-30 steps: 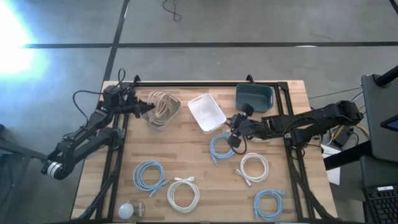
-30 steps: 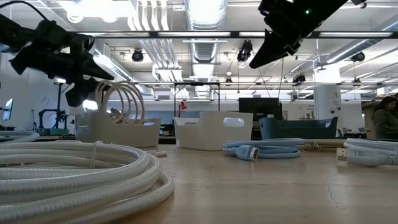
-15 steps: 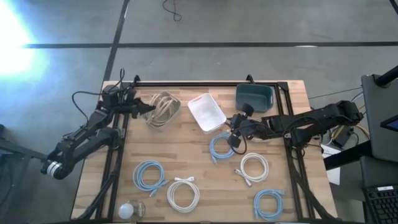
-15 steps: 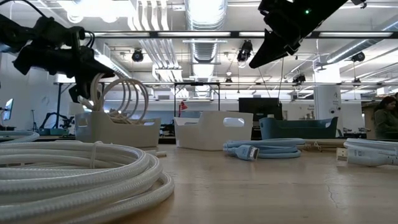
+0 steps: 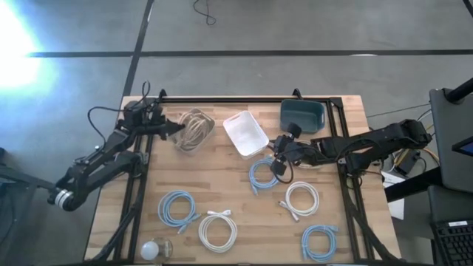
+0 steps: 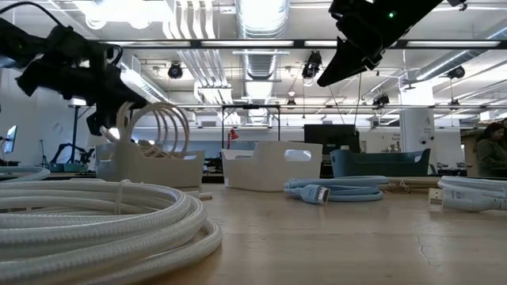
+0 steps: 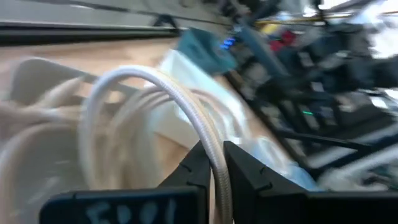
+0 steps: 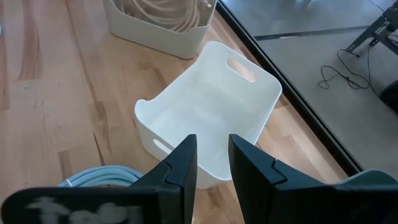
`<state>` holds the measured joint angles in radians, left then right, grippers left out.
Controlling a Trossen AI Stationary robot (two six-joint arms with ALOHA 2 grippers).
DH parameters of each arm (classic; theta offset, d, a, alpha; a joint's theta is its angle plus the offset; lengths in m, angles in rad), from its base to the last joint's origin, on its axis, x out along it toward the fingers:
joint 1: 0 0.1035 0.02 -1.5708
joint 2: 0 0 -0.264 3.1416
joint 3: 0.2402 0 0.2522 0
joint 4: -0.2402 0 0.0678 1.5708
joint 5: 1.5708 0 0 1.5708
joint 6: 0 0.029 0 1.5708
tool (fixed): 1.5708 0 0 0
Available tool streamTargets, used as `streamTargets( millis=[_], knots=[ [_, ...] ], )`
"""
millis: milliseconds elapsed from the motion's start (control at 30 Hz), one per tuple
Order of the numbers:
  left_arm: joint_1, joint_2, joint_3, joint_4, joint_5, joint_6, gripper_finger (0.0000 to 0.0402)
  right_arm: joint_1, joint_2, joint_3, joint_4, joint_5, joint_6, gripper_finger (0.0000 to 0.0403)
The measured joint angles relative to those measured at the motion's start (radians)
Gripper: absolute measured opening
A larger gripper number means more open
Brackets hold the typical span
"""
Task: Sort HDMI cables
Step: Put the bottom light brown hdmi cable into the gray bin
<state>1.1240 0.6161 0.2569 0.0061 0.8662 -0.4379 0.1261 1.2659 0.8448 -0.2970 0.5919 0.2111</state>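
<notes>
A beige HDMI cable coil (image 5: 194,127) stands on edge in a pale bin (image 6: 158,168) at the table's far left, and my left gripper (image 5: 174,127) is shut on it. My right gripper (image 5: 279,159) hangs open and holds nothing, above a light-blue coil (image 5: 262,175) beside the white bin (image 5: 245,133). Lying flat on the table nearer the front are a light-blue coil (image 5: 177,207), a white coil (image 5: 218,230), a second white coil (image 5: 301,198) and another light-blue coil (image 5: 319,241). My left gripper pinches one strand of the beige coil (image 7: 216,163) between its two fingers, on the loop's upper arc. The fingers (image 7: 198,167) come nearly level from the table's left and lie across the cord. The coil stands upright with its lower part (image 6: 150,146) in the pale bin.
A teal bin (image 5: 301,113) stands at the far edge, right of the white bin. A small white ball (image 5: 151,250) lies near the front left corner. A black frame (image 5: 244,99) runs along the table's far edge and sides.
The top of the beige coil's standing loops has shifted a little toward the white bin while its lower part has stayed in the pale bin. My right gripper has kept still.
</notes>
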Motion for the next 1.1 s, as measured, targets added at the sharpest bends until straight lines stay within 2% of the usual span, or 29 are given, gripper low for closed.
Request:
streamTargets(
  millis=[333, 533, 633, 933, 1100],
  knots=[
    [0.0, 0.043, 0.0, -0.096, -0.048, 0.076, 0.0091, 0.0, 0.0, 0.0, 0.0, 0.0, -0.001, 0.0086],
    [0.0, 0.033, 0.013, -0.098, -0.203, 0.077, 0.0122, 0.0, 0.0, 0.0, 0.0, 0.0, -0.001, 0.0086],
    [0.0, 0.029, 0.037, -0.1, -0.247, 0.078, 0.0127, 0.0, 0.0, 0.0, 0.001, -0.015, 0.0, 0.0086],
    [-0.003, 0.003, 0.134, -0.095, -0.234, 0.172, 0.0128, 0.0, 0.0, 0.0, 0.004, -0.048, -0.001, 0.0086],
    [-0.062, -0.008, 0.159, -0.038, -0.103, 0.173, 0.0116, 0.0, 0.0, 0.0, 0.005, -0.051, -0.001, 0.0086]
  ],
)
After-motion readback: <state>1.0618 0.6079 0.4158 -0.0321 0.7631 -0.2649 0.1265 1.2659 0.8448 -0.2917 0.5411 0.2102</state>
